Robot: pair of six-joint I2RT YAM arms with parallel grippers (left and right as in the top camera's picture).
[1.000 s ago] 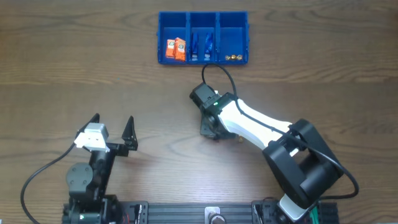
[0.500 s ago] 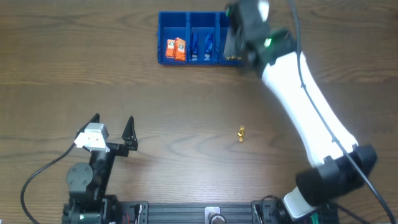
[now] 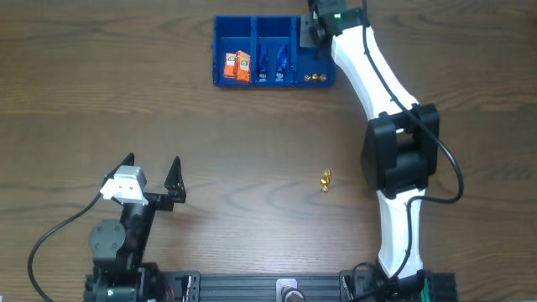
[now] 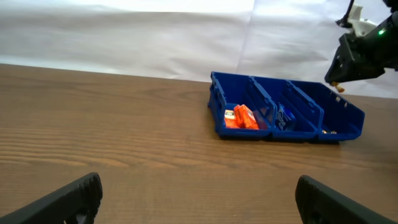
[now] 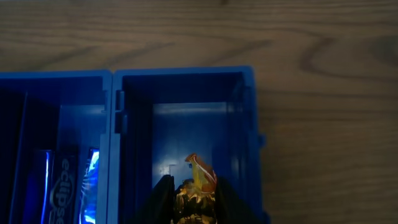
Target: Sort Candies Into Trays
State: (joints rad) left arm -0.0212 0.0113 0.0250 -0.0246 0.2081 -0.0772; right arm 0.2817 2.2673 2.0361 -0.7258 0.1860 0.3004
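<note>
A gold candy (image 5: 199,169) is clamped in the right gripper (image 5: 193,186) over the rightmost compartment of the blue tray (image 3: 216,50) (at 12 o'clock); a loose candy (image 3: 325,179) is seen at 4 o'clock; the left gripper (image 3: 153,162) is held spread at 9 o'clock.

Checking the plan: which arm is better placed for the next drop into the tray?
Right. The right gripper holds a gold candy over the tray's end compartment; the left gripper sits open, far from it.
</note>
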